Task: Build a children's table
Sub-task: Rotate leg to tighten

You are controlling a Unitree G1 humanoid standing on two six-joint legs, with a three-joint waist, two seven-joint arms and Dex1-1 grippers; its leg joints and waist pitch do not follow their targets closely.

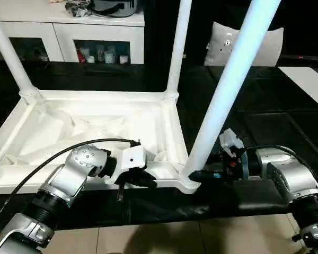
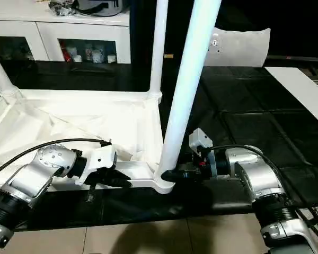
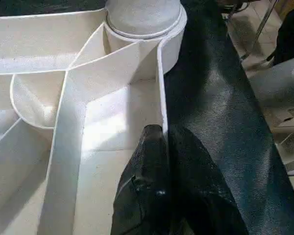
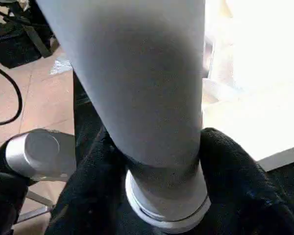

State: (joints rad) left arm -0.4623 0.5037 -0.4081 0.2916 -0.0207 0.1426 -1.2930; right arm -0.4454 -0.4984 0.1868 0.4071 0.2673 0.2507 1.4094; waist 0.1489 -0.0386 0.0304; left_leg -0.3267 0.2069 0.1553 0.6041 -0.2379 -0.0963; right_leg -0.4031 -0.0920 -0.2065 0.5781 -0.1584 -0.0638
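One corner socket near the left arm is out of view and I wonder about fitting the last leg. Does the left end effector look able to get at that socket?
Probably not right away: the left end effector is shut on the tabletop's near rim. The socket sits farther left along that rim, out of view, so it would have to let go first.

1. The upside-down white plastic rectangular table top [image 1: 90, 127] lies on the black work surface [image 1: 265, 121], and its raised ribs split the inside into shallow pockets, so anything sliding across gets blocked.
2. Three white tapered tubular legs stand upright: near corner [image 1: 222, 100], far corner [image 1: 178, 47], far left corner [image 1: 8, 50]. Wide gaps between them (plenty of room from above).
3. The near corner is crowded: the right gripper's [image 4: 157, 161] black fingers wrap the near leg's base, and the left gripper [image 3: 161, 142] pinches the near rim.
4. Open black surface lies right of the table.
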